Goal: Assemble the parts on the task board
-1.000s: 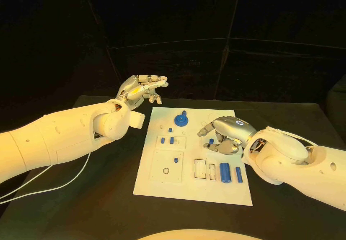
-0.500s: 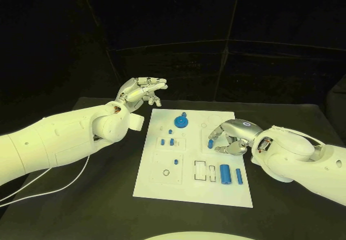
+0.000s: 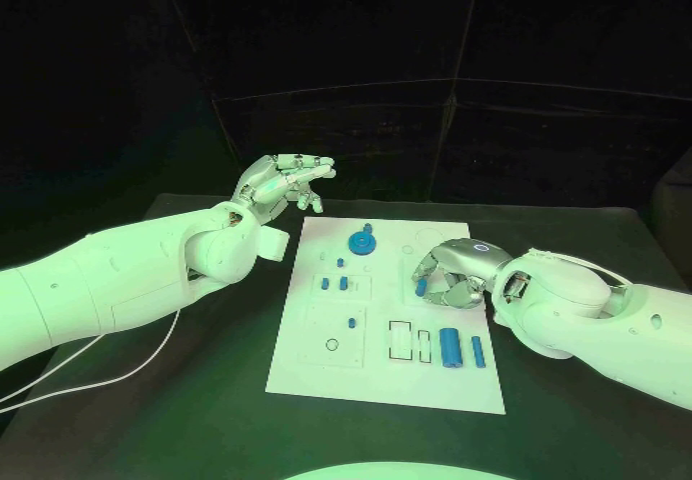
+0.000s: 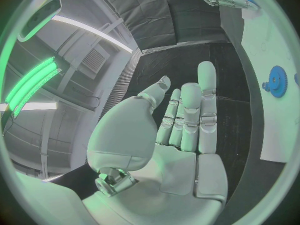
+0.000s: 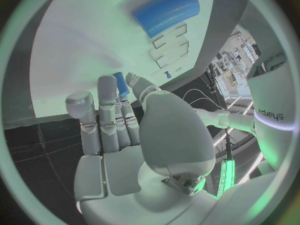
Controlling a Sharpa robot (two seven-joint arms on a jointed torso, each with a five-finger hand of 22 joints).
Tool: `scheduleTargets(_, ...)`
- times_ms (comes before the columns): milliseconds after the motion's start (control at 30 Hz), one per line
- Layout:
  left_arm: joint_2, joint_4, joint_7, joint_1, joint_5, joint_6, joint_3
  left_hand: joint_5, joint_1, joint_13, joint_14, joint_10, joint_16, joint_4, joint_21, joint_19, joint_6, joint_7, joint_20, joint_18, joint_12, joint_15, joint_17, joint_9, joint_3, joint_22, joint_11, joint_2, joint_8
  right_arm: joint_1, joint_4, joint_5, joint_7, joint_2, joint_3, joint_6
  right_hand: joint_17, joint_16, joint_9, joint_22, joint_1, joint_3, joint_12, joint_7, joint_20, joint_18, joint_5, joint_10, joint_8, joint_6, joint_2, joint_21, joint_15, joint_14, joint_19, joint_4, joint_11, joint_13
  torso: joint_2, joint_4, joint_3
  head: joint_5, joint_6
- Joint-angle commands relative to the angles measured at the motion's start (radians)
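Observation:
The white task board lies in the middle of the black table. My right hand hovers over its right middle and has a small blue peg between its open thumb and fingers, not yet gripped; the right wrist view shows the peg at the fingertips. My left hand is raised beyond the board's far left corner, fingers apart, holding nothing; its palm is bare. A blue gear stands at the board's far end, also seen as the gear in the left wrist view.
Small blue pegs stand in the board's left block, and another peg sits lower down. A thick blue cylinder and a slim one lie near the front right, beside two rectangular slots. A white cable trails at left.
My right hand has turned slightly over the board, not yet gripping the blue peg. The left hand has barely moved.

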Motion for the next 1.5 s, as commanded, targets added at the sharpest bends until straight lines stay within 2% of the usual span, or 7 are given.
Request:
scheduleTargets(33,0.001,0.000,0.000,0.002,0.000,0.014,0.001,-0.001,-0.002,0.001,-0.007,-0.007,0.004,-0.001,-0.005,0.004,-0.009,0.000,0.001,0.004,0.006,0.002,-0.002,0.000,-0.007,-0.002,0.000,0.004,-0.004,0.001,-0.002,-0.010,0.005,0.004,0.001,-0.013,0.015,0.008,0.002,0.014,0.004,0.003,0.009,0.001,-0.003,0.004,-0.005,0.016,0.005,0.010,0.014,0.011,0.001,0.010,0.014,0.007,0.000,0.000,0.001,-0.0015,0.0004,0.002,-0.003)
scheduleTargets(300,0.001,-0.001,-0.001,0.002,0.000,0.016,0.000,-0.001,-0.002,0.001,-0.007,-0.007,0.004,-0.001,-0.005,0.004,-0.009,0.000,0.001,0.004,0.006,0.002,-0.002,0.000,-0.007,-0.002,0.000,0.004,-0.004,0.001,-0.007,-0.016,-0.005,0.010,0.001,-0.001,0.148,0.120,0.007,0.148,0.028,0.061,0.055,-0.009,-0.015,-0.024,-0.034,0.146,0.019,0.057,0.032,0.119,-0.016,0.048,0.097,0.004,-0.023,0.004,0.000,-0.0008,-0.0004,-0.001,-0.005)
scheduleTargets(500,0.001,-0.001,-0.003,0.002,0.000,0.017,0.000,-0.001,-0.002,0.001,-0.007,-0.007,0.004,-0.001,-0.005,0.004,-0.009,0.000,0.001,0.004,0.006,0.002,-0.002,0.000,-0.007,-0.002,0.000,0.004,-0.004,0.001,-0.008,-0.033,-0.018,0.012,0.001,0.015,0.210,0.175,0.012,0.206,0.046,0.098,0.067,-0.015,-0.026,-0.036,-0.055,0.216,0.037,0.104,0.039,0.165,-0.028,0.060,0.127,-0.010,-0.038,0.012,-0.001,0.0000,0.0002,-0.003,-0.006)
scheduleTargets(733,0.001,-0.002,-0.005,0.002,0.000,0.019,0.000,-0.001,0.001,0.001,-0.008,-0.009,0.005,-0.003,-0.006,0.005,-0.009,0.000,0.002,0.004,0.008,0.002,-0.003,0.000,-0.008,-0.003,0.001,0.006,-0.003,0.001,-0.007,-0.048,-0.027,0.016,0.001,-0.005,0.243,0.208,0.015,0.237,0.056,0.137,0.064,-0.025,-0.035,-0.043,-0.100,0.250,0.049,0.140,0.058,0.190,-0.035,0.061,0.140,-0.020,-0.047,0.021,-0.001,-0.0010,-0.0001,-0.003,-0.007)
scheduleTargets(933,0.001,-0.002,-0.006,0.002,0.000,0.021,0.000,-0.001,0.001,0.001,-0.008,-0.009,0.005,-0.003,-0.006,0.005,-0.009,0.000,0.002,0.004,0.008,0.002,-0.003,0.000,-0.008,-0.003,0.001,0.006,-0.003,0.001,0.001,-0.052,-0.025,0.012,0.001,-0.036,0.254,0.218,0.013,0.243,0.052,0.153,0.049,-0.023,-0.034,-0.044,-0.103,0.241,0.047,0.141,0.059,0.195,-0.033,0.060,0.141,-0.021,-0.044,0.019,-0.002,-0.0009,-0.0006,-0.003,-0.009)
scheduleTargets(1167,-0.002,0.002,-0.007,0.002,0.000,0.021,0.000,-0.001,0.001,0.001,-0.008,-0.009,0.005,-0.003,-0.006,0.005,-0.009,0.000,0.002,0.004,0.008,0.002,-0.003,0.000,-0.008,-0.003,0.001,0.006,-0.003,0.002,0.053,0.009,-0.016,-0.020,0.001,-0.067,0.263,0.229,0.010,0.249,0.041,0.164,0.033,-0.018,-0.032,-0.045,-0.104,0.234,0.039,0.133,0.055,0.200,-0.030,0.060,0.142,-0.020,-0.040,0.016,-0.003,0.0026,-0.0021,-0.007,-0.005)
scheduleTargets(1500,-0.003,0.002,-0.007,0.002,0.000,0.020,0.000,-0.001,0.001,0.001,-0.008,-0.009,0.005,-0.003,-0.006,0.005,-0.009,0.000,0.002,0.004,0.008,0.002,-0.003,0.000,-0.008,-0.003,0.001,0.006,-0.003,0.012,0.158,0.063,-0.005,-0.061,0.006,-0.103,0.268,0.236,0.007,0.254,0.037,0.176,0.018,-0.014,-0.029,-0.045,-0.101,0.226,0.032,0.127,0.049,0.204,-0.026,0.058,0.142,-0.022,-0.035,0.012,-0.003,-0.0002,-0.0018,-0.004,-0.003)
